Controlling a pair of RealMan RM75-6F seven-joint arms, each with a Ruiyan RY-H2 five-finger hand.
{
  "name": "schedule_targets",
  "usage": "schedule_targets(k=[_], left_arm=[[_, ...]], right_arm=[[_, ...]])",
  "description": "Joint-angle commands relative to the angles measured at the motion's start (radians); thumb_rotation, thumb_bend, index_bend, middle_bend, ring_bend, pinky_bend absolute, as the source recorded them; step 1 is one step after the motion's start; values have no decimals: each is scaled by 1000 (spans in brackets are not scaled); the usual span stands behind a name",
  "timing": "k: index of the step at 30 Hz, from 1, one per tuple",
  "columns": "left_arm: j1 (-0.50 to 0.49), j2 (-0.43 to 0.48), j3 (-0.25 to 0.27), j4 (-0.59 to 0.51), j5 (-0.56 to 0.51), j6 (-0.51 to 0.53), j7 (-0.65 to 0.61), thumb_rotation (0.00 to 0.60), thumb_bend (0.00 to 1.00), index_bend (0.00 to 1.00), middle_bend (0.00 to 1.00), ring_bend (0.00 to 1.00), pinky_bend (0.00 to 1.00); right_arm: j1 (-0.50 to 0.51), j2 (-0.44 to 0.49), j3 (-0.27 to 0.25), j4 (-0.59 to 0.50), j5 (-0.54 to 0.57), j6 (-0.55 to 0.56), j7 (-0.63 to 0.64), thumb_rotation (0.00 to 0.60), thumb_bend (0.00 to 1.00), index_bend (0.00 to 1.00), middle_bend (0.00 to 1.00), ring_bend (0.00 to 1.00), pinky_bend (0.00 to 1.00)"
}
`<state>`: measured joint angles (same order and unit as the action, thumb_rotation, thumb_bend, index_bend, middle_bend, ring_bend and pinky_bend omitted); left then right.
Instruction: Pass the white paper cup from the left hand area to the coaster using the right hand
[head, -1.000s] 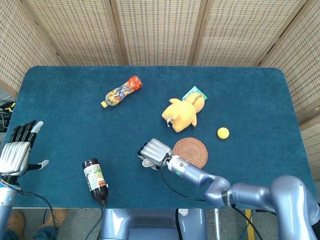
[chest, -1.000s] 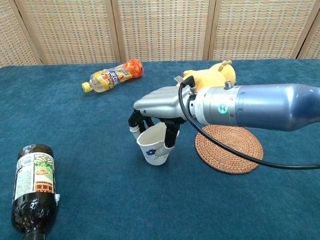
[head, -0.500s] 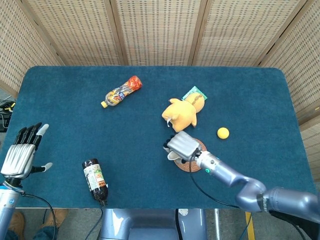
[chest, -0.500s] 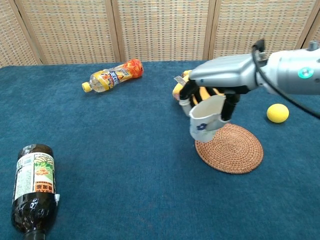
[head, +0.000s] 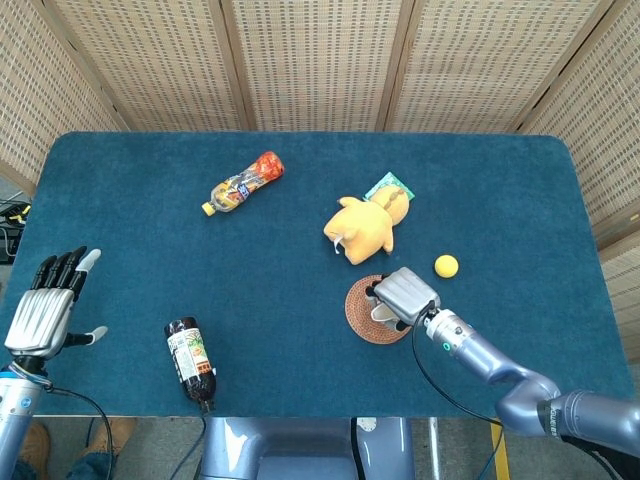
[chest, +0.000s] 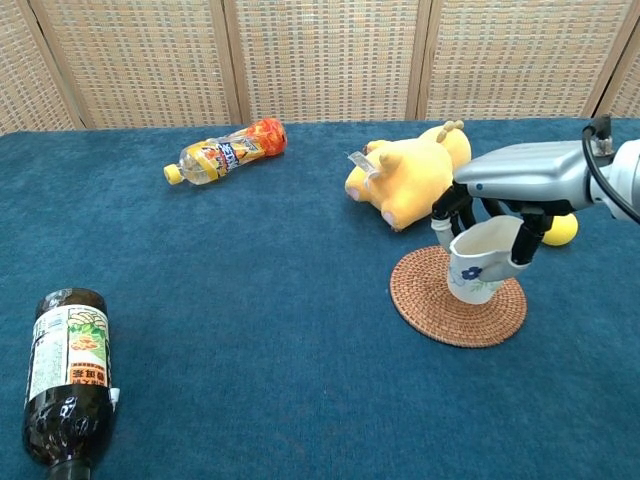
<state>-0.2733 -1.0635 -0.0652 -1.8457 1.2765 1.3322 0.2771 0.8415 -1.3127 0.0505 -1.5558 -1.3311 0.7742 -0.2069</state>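
From the head view, the right hand (head: 404, 293) is over the right part of the woven coaster (head: 362, 309), and its fingers (head: 390, 311) are closed around the white paper cup (head: 383, 315). The hand covers most of the cup, so only a small white edge shows under the fingers, and I cannot see inside it. Just beyond the fingers lies the yellow plush toy (head: 360, 228), partly over a green packet (head: 388, 186), and a small yellow ball (head: 446, 265) is near the hand on its right. The left hand (head: 44, 308) is at the left edge of the worktop (head: 150, 270), holding nothing, with fingers straight and apart; its arm is cut off by the frame. A dark bottle (head: 190, 361) lies beside it, and an orange drink bottle (head: 242, 182) lies further back.

From the chest view, the right hand (chest: 522, 180) holds the cup (chest: 475, 263) by the rim, with fingers (chest: 529, 239) on both sides. The cup stands upright over the coaster (chest: 458, 296); whether its bottom touches the coaster I cannot tell. The inside that shows looks empty. The ball (chest: 560, 229) is half hidden behind the fingers. The dark bottle (chest: 66, 378) is cut off at the lower edge.
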Motion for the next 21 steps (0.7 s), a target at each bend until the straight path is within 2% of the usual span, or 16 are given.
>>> schedule_targets(k=[1, 3, 5, 7, 9, 10, 13, 18, 21], left_arm=[[-1, 0, -1, 1, -2, -2, 0, 600, 0, 0, 0, 0, 0], [-1, 0, -2, 2, -4, -5, 0, 600, 0, 0, 0, 0, 0], [-2, 0, -3, 2, -5, -9, 1, 600, 0, 0, 0, 0, 0], [-3, 0, -4, 2, -6, -12, 0, 600, 0, 0, 0, 0, 0], [-2, 0, -4, 3, -6, -13, 0, 600, 0, 0, 0, 0, 0], [-2, -1, -4, 3, -7, -14, 0, 600, 0, 0, 0, 0, 0], [-3, -2, -6, 5, -9, -17, 1, 600, 0, 0, 0, 0, 0], [-3, -2, -8, 5, -10, -19, 2, 600, 0, 0, 0, 0, 0], [-1, -1, -9, 5, -9, -17, 0, 600, 0, 0, 0, 0, 0]], right_arm=[[-3, -18, 5, 21, -4, 8, 13, 600, 254, 458, 461, 411, 544], [-1, -24, 8, 31, -5, 7, 17, 600, 248, 446, 443, 403, 544], [1, -31, 9, 44, -7, 5, 17, 600, 217, 385, 388, 361, 523], [2, -34, 7, 52, -10, 3, 12, 600, 91, 222, 264, 252, 378], [2, -34, 4, 56, -16, 3, 6, 600, 9, 101, 152, 163, 265], [1, -32, 4, 51, -18, 4, 10, 600, 0, 65, 106, 125, 236], [-5, -23, 11, 28, -30, 21, 32, 600, 0, 34, 53, 64, 181], [-9, 12, 21, -18, -43, 46, 13, 600, 0, 19, 24, 23, 116], [-25, 64, 24, -88, -44, 76, -7, 600, 0, 17, 4, 3, 65]])
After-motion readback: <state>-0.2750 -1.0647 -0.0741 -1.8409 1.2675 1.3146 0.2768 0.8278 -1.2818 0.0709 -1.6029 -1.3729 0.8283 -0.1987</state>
